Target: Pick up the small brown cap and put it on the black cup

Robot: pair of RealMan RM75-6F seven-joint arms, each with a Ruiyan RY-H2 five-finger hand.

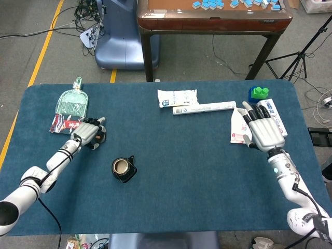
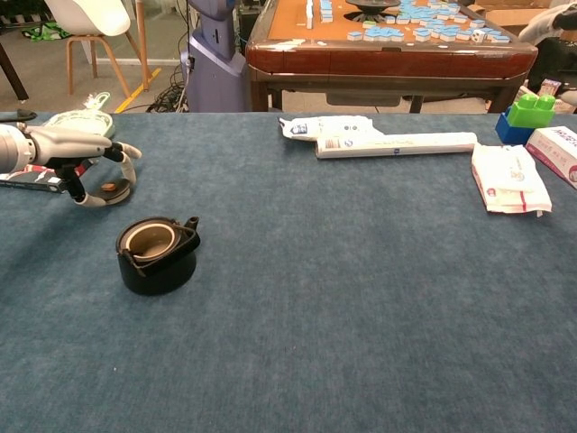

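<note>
Surface: blue felt table [image 1: 197,171] under both your arms, with a wooden mahjong table [image 1: 212,15] behind it on the grey floor.
Left fingers: your fingers [image 2: 122,153] arch down around the small brown cap [image 2: 109,188], tips at the felt; they grip it.
Left hand: your left hand [image 1: 89,133] sits at the table's left edge, knuckles up, covering the cap in the head view.
Cap: it is held tilted between that hand's thumb and fingers, just beside the red packet [image 1: 63,123] and near the green plastic scoop [image 1: 72,100].
Black cup [image 2: 157,253]: upright and uncovered, tan inside, spout toward the back; it stands apart from the cap, nearer your body.
Right fingers: your fingers [image 1: 258,112] are straight and spread, holding nothing.
Right hand: your right hand [image 1: 264,129] hovers palm down over the white wipes packet [image 2: 508,177], partly in the chest view.
Nearby: green and blue block [image 1: 258,93], pink-lettered box [image 2: 557,147], white tube [image 1: 203,108], white pouch [image 1: 177,97].
</note>
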